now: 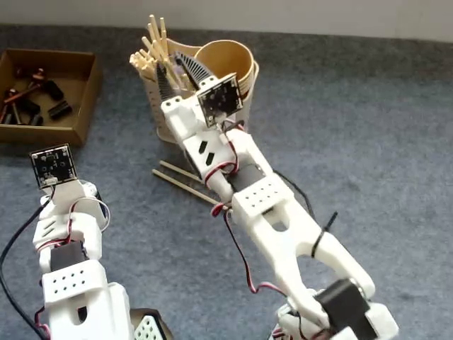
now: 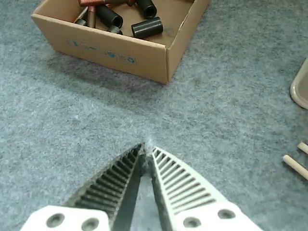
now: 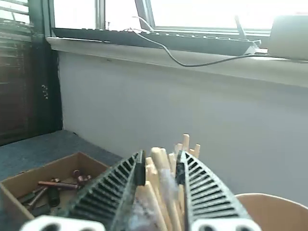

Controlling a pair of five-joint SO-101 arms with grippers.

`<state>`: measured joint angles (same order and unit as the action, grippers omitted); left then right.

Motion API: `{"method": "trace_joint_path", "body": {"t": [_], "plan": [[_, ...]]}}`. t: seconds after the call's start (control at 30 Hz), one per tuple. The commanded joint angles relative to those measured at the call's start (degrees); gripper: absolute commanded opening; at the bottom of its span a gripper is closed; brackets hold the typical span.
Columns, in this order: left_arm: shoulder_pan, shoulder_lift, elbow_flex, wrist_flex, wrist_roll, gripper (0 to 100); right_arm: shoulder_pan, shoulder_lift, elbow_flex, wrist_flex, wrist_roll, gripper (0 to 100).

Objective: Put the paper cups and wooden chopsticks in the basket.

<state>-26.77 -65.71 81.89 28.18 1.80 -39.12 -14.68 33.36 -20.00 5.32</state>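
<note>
The wooden chopsticks, a bundle of pale, squared sticks, stood upright in one end of the basket, their tips fanning out above its rim. Beside them in the same basket sat a paper cup, tan, smooth and round-mouthed. The basket itself was beige with perforated walls, and a curved piece of its rim showed in the left wrist view. The right arm stretched across to it, and its ribbed black-and-white jaws stood narrowly apart, with several of the upright sticks between them. Two loose chopsticks lay side by side on the counter, a grey, felt-like surface, partly under that arm. The left arm was near the front edge, well apart from the basket, its jaws pressed together at the tips with nothing between them. Farther off stood an open cardboard box holding dark cylindrical parts.
</note>
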Motion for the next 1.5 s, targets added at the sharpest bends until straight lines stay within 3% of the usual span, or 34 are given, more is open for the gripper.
{"method": "trace_joint_path", "body": {"t": [0.0,0.2,0.37,0.83,1.17,1.3,1.47], "plan": [[0.6,-0.8,-0.2,-1.2,0.2,1,-2.8,-9.6,0.9,8.8,-0.4,11.6],[0.6,-0.8,-0.2,-1.2,0.2,1,-3.8,-20.4,0.9,25.6,-0.4,10.9],[0.6,-0.8,-0.2,-1.2,0.2,1,-3.8,-25.5,1.1,34.4,-0.4,0.1],[-0.9,-0.8,-0.3,-1.2,0.3,1,-3.8,-26.6,1.2,61.2,0.0,1.0],[-0.9,-0.8,-0.3,-1.2,0.3,1,-3.8,-26.6,9.2,62.5,0.1,9.1],[-0.9,-0.8,-0.3,-1.2,0.3,1,-3.8,-26.6,11.8,62.5,4.5,10.2],[-0.8,-0.8,-0.3,-1.2,0.3,1,-3.8,-26.6,14.5,62.5,8.2,20.3]]}}
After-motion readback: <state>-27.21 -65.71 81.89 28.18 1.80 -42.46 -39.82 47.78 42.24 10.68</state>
